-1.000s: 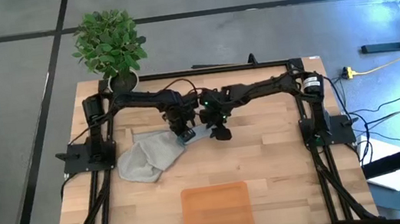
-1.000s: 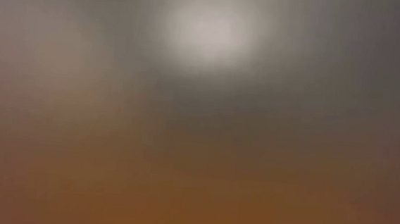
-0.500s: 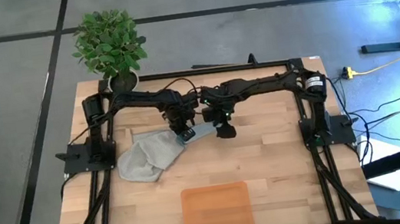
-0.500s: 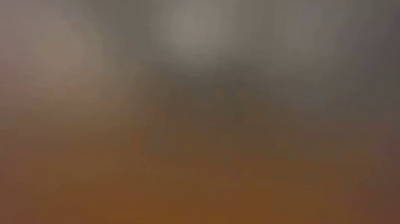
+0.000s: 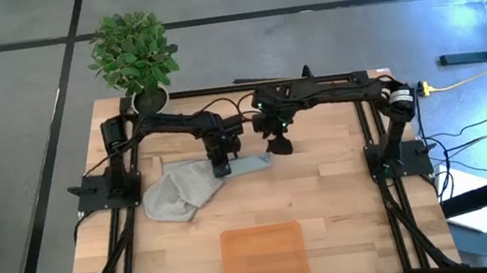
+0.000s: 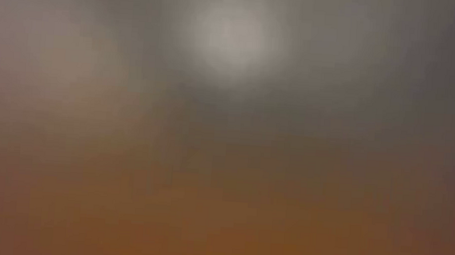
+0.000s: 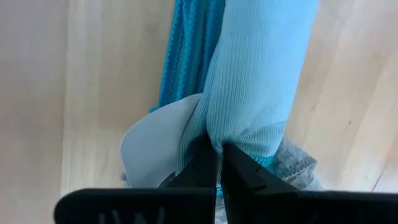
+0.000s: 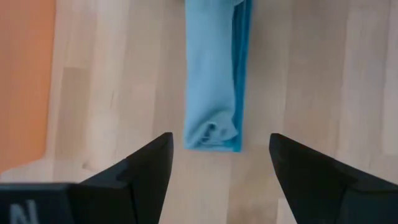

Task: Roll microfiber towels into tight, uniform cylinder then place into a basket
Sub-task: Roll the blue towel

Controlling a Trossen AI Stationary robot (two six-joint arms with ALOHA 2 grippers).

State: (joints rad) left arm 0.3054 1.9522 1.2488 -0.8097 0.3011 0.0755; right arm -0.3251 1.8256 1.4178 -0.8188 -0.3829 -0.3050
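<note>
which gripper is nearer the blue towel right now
Left. The left gripper is shut on one end of the folded blue towel, next to the grey towel. The right gripper is open and raised just off the towel's other end.

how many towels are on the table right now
2. The blue towel, folded into a strip, lies mid-table, one end pinched by the shut left gripper. The grey towel lies crumpled beside it, toward the left arm's side. The basket looks empty. None seems hidden.
</note>
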